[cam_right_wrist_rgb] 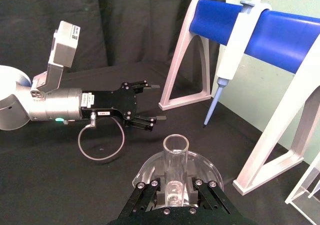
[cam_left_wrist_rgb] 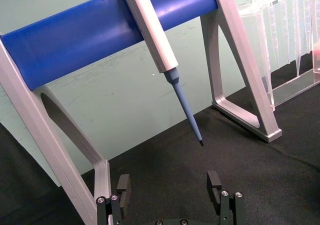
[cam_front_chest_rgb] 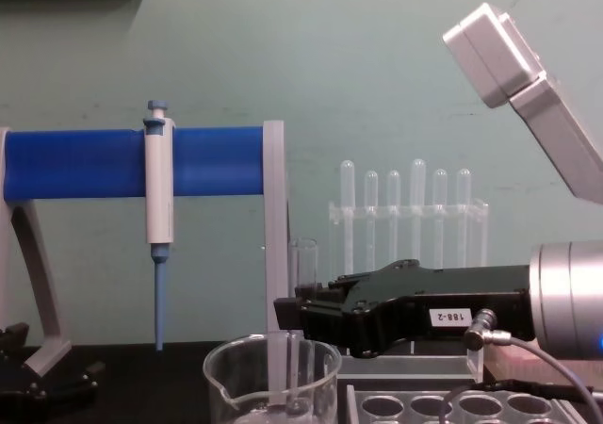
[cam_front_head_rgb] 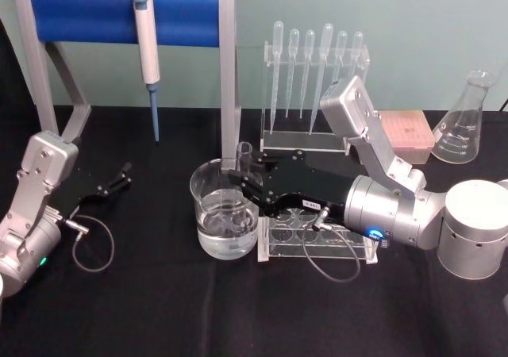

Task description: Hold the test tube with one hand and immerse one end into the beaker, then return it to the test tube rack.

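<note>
- My right claw (cam_front_head_rgb: 242, 181) is closed on the test tube (cam_front_head_rgb: 244, 155). One black finger presses each side of the glass, a little below its open rim.
- The test tube is a long clear glass tube, empty inside as far as I can see, with a slightly flared round mouth at the top. It stands almost upright.
- The upper end of the tube rises above my fingers. The lower part goes down inside the beaker (cam_front_head_rgb: 225, 222), close to the wall on the side of my claw. In the chest view the tube reaches about to the level of the liquid, but I cannot tell if the round bottom is under the surface.
- The beaker is wide clear glass with a pour spout, and it holds clear liquid in its lower part. It stands on the black counter (cam_front_head_rgb: 159, 309), touching or just beside the test tube rack (cam_front_head_rgb: 278, 246).
- The rack is clear plastic with round holes and lies under my right wrist.
- My left claw (cam_front_head_rgb: 123, 174) rests low at the left side of the counter, well apart from the beaker. Its fingers are wide apart with nothing between them, and it points toward the pipette (cam_front_head_rgb: 147, 47) that hangs on the blue stand (cam_front_head_rgb: 87, 16).
</note>
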You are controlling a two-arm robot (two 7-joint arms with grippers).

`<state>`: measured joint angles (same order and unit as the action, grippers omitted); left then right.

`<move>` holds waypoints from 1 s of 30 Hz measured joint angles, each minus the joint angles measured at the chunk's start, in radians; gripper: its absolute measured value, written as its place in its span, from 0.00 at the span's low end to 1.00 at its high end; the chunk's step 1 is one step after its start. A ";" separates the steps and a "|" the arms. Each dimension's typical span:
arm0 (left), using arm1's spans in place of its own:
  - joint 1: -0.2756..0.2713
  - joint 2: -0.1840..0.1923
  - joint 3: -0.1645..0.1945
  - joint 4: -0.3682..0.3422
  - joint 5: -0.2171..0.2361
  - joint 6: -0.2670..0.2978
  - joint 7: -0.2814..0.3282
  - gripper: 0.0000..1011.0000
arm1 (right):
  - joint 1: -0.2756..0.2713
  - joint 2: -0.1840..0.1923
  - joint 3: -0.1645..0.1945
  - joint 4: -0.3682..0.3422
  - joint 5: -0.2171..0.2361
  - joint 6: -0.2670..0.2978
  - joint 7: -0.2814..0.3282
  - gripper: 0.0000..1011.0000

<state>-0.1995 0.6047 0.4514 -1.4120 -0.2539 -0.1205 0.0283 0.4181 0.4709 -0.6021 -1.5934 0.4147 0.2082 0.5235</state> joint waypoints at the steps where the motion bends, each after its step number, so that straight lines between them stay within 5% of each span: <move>1: 0.000 0.000 0.000 0.000 0.000 0.000 0.000 0.99 | 0.000 0.000 0.000 0.000 0.000 0.000 0.000 0.24; 30: 0.000 0.000 0.000 0.000 0.000 0.000 0.000 0.99 | 0.000 0.000 0.000 0.000 0.000 0.000 0.000 0.24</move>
<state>-0.1995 0.6047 0.4514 -1.4120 -0.2539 -0.1205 0.0283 0.4181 0.4708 -0.6021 -1.5934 0.4147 0.2081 0.5236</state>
